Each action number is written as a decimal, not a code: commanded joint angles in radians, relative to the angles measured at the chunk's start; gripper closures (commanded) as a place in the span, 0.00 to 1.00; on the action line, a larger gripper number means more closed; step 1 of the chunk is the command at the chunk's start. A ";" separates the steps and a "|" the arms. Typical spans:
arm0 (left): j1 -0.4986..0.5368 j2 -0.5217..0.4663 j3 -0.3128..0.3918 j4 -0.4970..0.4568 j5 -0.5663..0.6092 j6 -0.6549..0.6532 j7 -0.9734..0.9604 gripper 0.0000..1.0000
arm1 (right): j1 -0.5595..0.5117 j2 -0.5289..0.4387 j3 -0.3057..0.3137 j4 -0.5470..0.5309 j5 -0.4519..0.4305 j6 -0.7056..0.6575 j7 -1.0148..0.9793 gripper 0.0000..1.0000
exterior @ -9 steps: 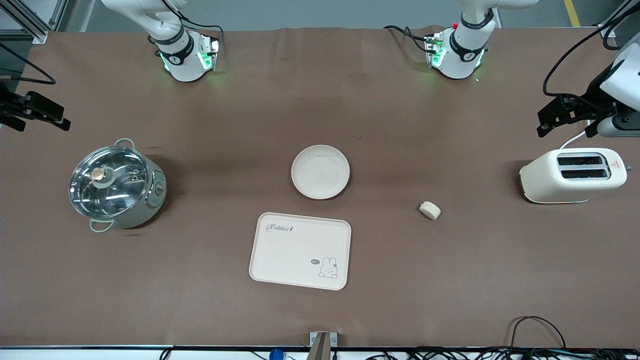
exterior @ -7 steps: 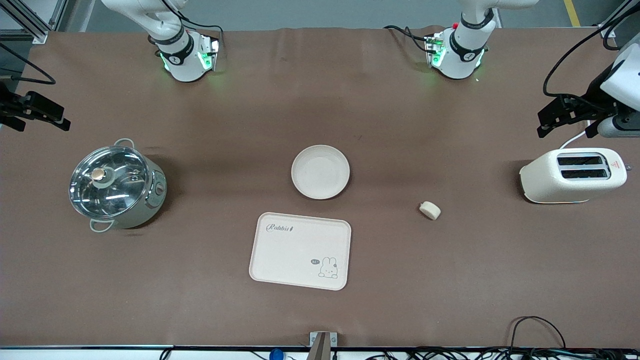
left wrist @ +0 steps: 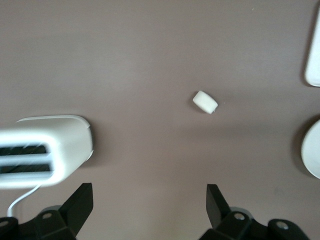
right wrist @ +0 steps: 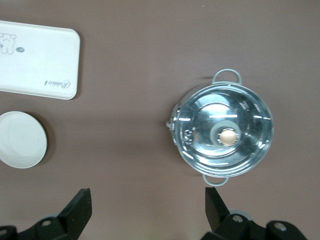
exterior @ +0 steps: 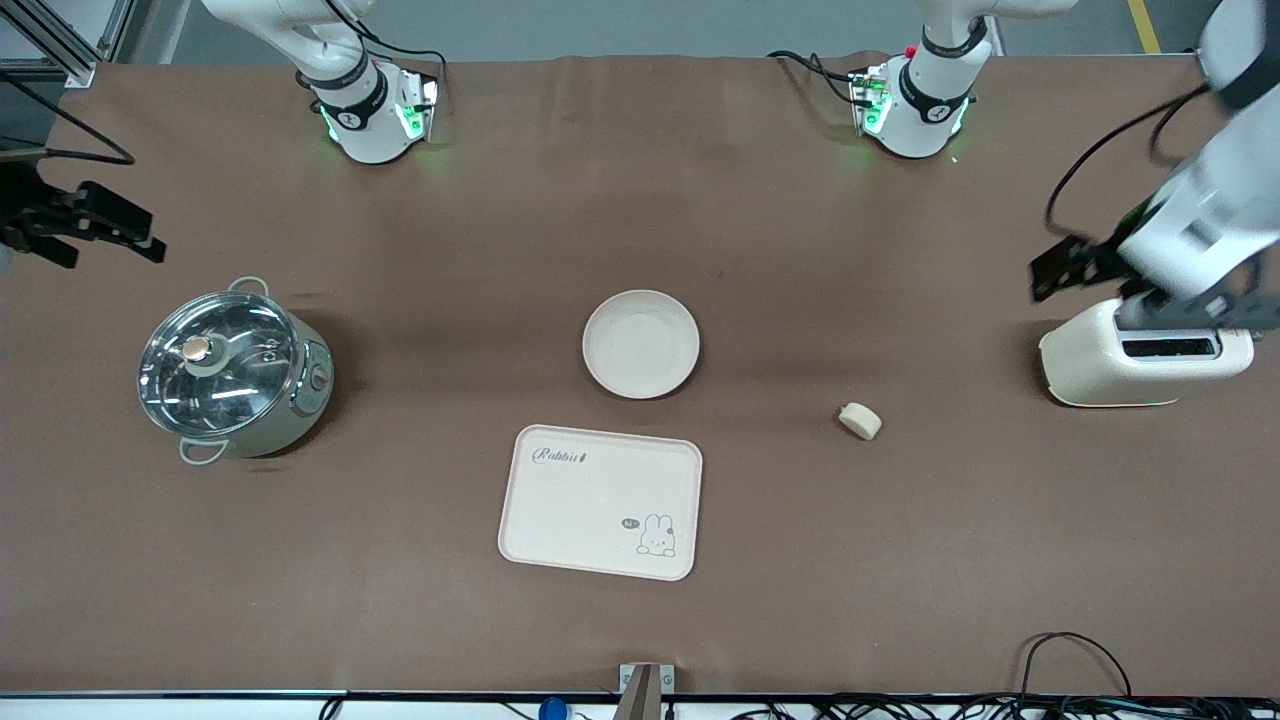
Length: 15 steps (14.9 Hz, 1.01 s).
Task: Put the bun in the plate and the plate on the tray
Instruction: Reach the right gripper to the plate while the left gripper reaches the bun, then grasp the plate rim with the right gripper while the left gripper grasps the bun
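Your bun [exterior: 860, 420] sits alone on the tabletop [exterior: 800, 250], toward the left arm's end, w/ the plate [exterior: 641, 343] & tray [exterior: 601, 502] mid-table, tray nearer the front camera. Left gripper [left wrist: 150, 200] hangs up by the toaster [exterior: 1140, 365], fingers apart, holding nothing. Right gripper [right wrist: 148, 202] is up near the pot [exterior: 233, 371], fingers apart too.

Front camera high, facing my bases across the table [exterior: 400, 620]. My wrist cameras look straight down from well above. Left wrist shares bun [left wrist: 205, 102] and toaster [left wrist: 47, 150]; right shares pot [right wrist: 222, 135], tray [right wrist: 37, 60].
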 commanded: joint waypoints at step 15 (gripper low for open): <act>-0.010 0.391 -0.144 -0.409 -0.156 0.945 0.008 0.65 | 0.528 0.287 -0.002 -0.607 0.322 1.071 0.303 0.00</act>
